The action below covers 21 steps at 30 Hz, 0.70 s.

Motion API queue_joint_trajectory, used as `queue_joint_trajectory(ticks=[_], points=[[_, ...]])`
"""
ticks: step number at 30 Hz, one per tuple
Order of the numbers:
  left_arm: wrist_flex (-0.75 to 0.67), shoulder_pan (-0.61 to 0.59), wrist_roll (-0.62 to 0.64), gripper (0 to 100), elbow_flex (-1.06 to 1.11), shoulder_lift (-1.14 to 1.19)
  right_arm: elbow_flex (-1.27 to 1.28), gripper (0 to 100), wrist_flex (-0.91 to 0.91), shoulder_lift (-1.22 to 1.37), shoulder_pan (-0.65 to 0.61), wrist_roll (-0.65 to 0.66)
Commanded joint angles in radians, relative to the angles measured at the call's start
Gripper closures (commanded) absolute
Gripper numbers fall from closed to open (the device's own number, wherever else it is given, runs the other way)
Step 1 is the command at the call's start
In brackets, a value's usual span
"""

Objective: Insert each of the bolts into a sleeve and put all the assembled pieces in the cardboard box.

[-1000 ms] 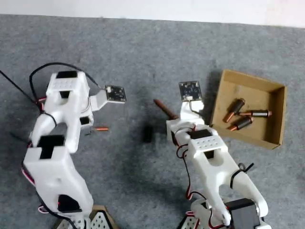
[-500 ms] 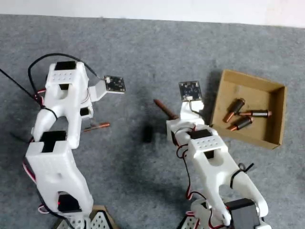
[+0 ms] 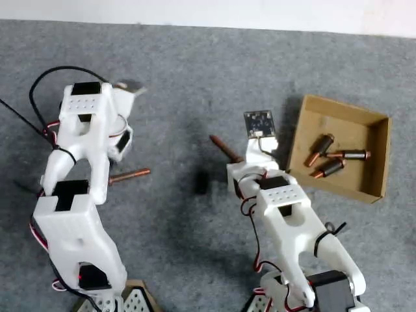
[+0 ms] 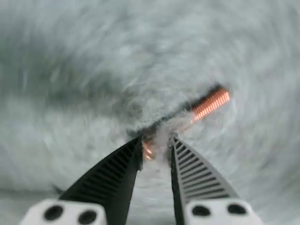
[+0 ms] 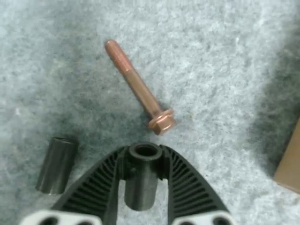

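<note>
- It looks like a robot lab.
- Two white robot arms, left [image 3: 78, 149] and right [image 3: 286, 208], trail loose wires [image 3: 40, 104].
- They stand on a table [image 3: 188, 71] with a fuzzy grey cover.

High view looks down over the table [image 3: 195, 65]; wrist views peer closely past fingers [image 5: 98, 187] (right shares bolt [image 5: 136, 84]).

Each bolt [image 5: 139, 89] shows copper-toned metal with a slight sheen, each sleeve [image 5: 57, 165] dark matt metal, the cardboard box [image 3: 357, 133] plain matt card, the table cover [image 3: 195, 84] rough grey felt-like cloth.
</note>
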Motion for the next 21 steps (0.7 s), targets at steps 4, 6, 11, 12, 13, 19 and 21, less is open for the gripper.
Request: queue_joint_trajectory(ticks=[4, 6, 11, 12, 13, 19, 21], points=[[0.12, 0.105, 0.514, 91, -0.031, -0.068, -0.007, 98.9, -0.022, -0.038, 0.01, 0.009], [0.121, 0.104, 0.624, 91, -0.033, -0.068, -0.007, 98.9, -0.022, -0.038, 0.01, 0.009], [0.12, 0.082, 0.879, 90, -0.039, -0.068, -0.007, 98.9, -0.022, -0.038, 0.01, 0.052], [0.114, 0.082, 0.902, 90, -0.035, -0.067, -0.005, 98.9, -0.022, -0.038, 0.01, 0.071], [0.106, 0.082, 0.925, 90, -0.03, -0.067, -0.005, 98.9, -0.022, -0.038, 0.01, 0.08], [0.057, 0.079, 1.022, 90, 0.005, -0.067, -0.005, 98.9, -0.022, -0.038, 0.01, 0.078], [0.002, 0.077, 1.023, 90, 0.042, -0.068, -0.005, 98.9, -0.022, -0.038, 0.008, 0.078]])
